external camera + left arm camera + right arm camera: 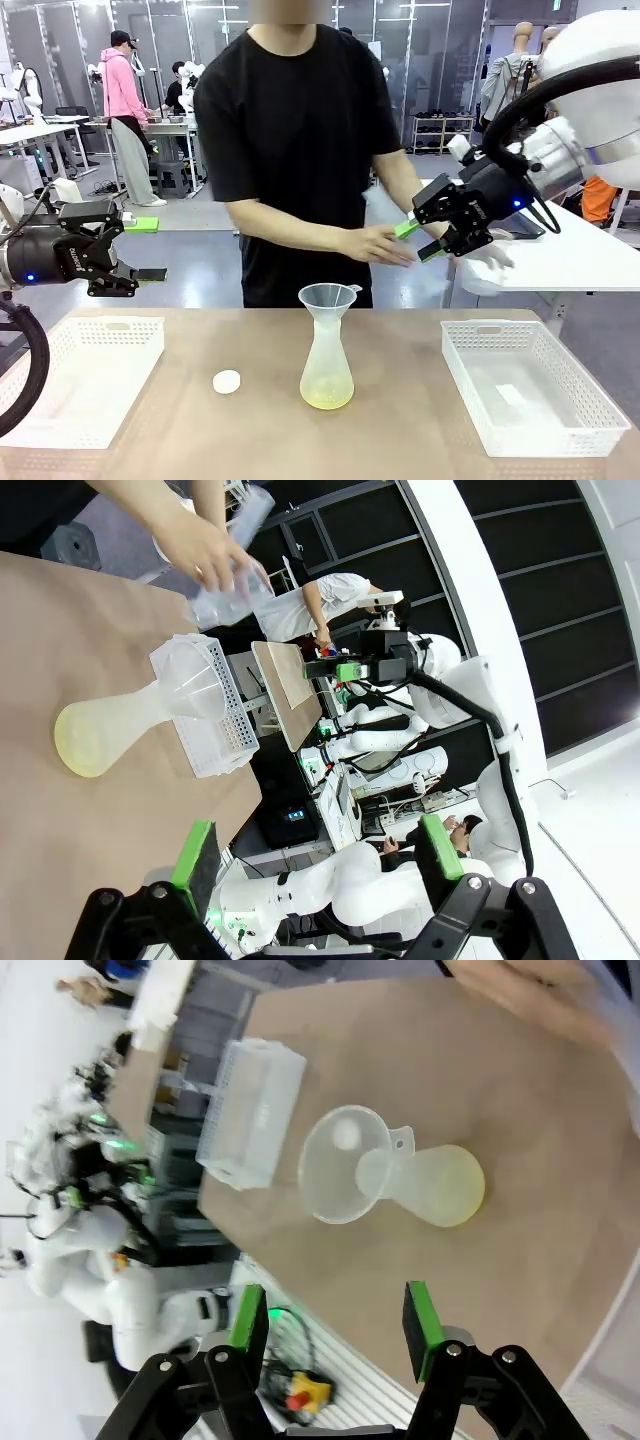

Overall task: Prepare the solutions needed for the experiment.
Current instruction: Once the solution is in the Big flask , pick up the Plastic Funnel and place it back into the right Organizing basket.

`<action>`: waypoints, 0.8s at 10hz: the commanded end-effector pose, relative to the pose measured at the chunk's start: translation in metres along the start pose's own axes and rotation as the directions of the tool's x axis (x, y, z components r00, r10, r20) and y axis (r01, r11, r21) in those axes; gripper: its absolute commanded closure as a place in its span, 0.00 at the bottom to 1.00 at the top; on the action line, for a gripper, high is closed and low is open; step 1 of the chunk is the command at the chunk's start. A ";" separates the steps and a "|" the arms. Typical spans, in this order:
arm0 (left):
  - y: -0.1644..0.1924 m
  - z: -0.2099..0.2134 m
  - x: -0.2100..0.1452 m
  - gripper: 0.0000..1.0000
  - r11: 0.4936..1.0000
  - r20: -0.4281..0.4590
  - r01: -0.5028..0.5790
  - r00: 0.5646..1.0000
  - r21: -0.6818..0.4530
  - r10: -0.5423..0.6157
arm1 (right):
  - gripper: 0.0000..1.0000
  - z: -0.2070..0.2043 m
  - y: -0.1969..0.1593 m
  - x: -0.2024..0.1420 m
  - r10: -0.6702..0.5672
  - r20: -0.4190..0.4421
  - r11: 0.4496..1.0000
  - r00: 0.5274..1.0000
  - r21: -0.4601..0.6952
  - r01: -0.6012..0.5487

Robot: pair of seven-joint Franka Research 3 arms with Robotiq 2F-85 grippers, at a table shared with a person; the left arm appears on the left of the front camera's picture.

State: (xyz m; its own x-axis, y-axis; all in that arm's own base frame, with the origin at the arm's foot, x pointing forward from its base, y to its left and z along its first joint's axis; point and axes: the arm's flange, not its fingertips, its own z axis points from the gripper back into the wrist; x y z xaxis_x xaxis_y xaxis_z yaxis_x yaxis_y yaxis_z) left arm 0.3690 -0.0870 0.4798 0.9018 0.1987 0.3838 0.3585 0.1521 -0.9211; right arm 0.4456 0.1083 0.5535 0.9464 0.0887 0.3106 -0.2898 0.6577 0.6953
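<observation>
Left gripper (150, 249) wide open, right gripper (418, 241) half open, both empty, raised either side of frosted white conical flask (327, 365). Risk: clipping clear plastic funnel (329, 296) topples flask, spilling pale yellow-green solution (327, 399).

A light-brown desk (400, 430) carries a frosted white conical flask (326, 345) standing upright near its middle, with a clear plastic funnel (329, 296) seated in the neck. A small white round cap (227, 381) lies at the flask's 9 o'clock, near but apart. Farther out at 9 o'clock sits a white perforated basket (135, 385); a matching basket (550, 440) sits at 3 o'clock. A person in a black T-shirt (295, 120) stands at 12 o'clock behind the desk.
</observation>
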 end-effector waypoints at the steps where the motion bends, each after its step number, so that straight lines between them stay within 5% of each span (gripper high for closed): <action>1: -0.002 -0.003 0.000 0.00 1.000 0.000 -0.005 1.000 -0.003 0.005 | 0.31 -0.012 0.018 -0.008 0.070 0.014 0.986 0.997 -0.152 -0.067; 2: -0.002 -0.003 0.000 0.00 1.000 0.000 -0.005 1.000 -0.003 0.005 | 0.31 -0.020 0.030 -0.010 0.065 0.024 0.967 0.998 -0.248 -0.057; 7: -0.002 -0.003 0.000 0.00 1.000 0.000 -0.005 1.000 -0.003 0.005 | 0.31 -0.036 0.046 -0.008 -0.102 0.123 0.935 0.987 -0.328 0.137; 8: -0.002 -0.003 0.000 0.00 1.000 0.000 -0.005 1.000 -0.003 0.005 | 0.31 -0.032 0.043 -0.008 -0.004 0.069 0.957 0.998 -0.290 0.024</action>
State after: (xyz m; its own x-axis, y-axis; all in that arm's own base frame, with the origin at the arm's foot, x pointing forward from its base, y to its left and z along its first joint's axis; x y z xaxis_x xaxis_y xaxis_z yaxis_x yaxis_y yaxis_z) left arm 0.3690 -0.0870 0.4798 0.9018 0.1987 0.3838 0.3584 0.1522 -0.9211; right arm 0.4307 0.1590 0.5603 0.9423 -0.0170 0.3343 -0.1574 0.8590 0.4872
